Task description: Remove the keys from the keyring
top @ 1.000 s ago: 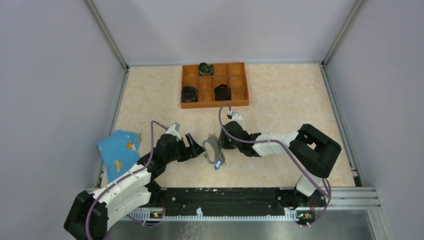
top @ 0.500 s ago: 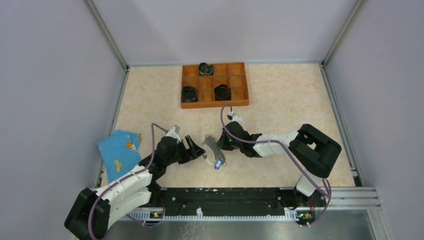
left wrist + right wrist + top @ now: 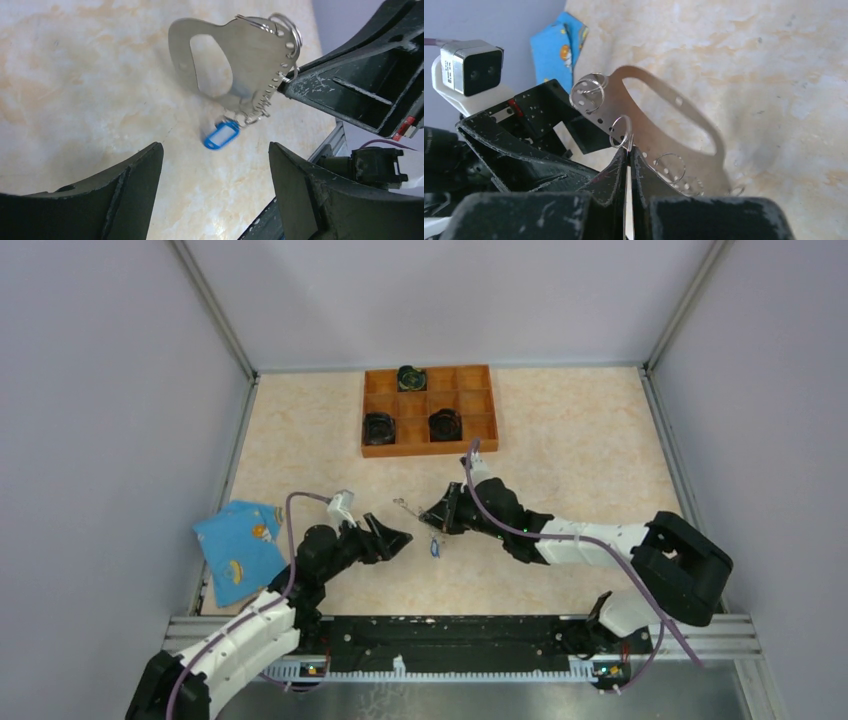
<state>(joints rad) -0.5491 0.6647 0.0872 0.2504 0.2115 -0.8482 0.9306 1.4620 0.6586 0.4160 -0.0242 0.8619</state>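
The keyring (image 3: 250,60) is a grey metal oval loop with a notched rim and several small wire rings. My right gripper (image 3: 629,150) is shut on its rim and holds it tilted above the table; from the top it shows edge-on (image 3: 413,511). The key (image 3: 221,135), with its blue head, hangs from the keyring's lower rim and also shows in the top view (image 3: 435,548). My left gripper (image 3: 215,162) is open and empty, just short of the key and apart from the keyring. In the top view the left gripper (image 3: 396,538) sits left of the right gripper (image 3: 432,516).
A light-blue packet with orange print (image 3: 240,545) lies at the table's left edge, also in the right wrist view (image 3: 556,50). An orange compartment tray (image 3: 478,408) with three round black objects stands at the back. A metal rail (image 3: 470,625) runs along the near edge.
My right arm has stretched out and turned the keyring up on edge, a little further back. My left gripper has stayed nearly in place and now stands apart from the keyring.
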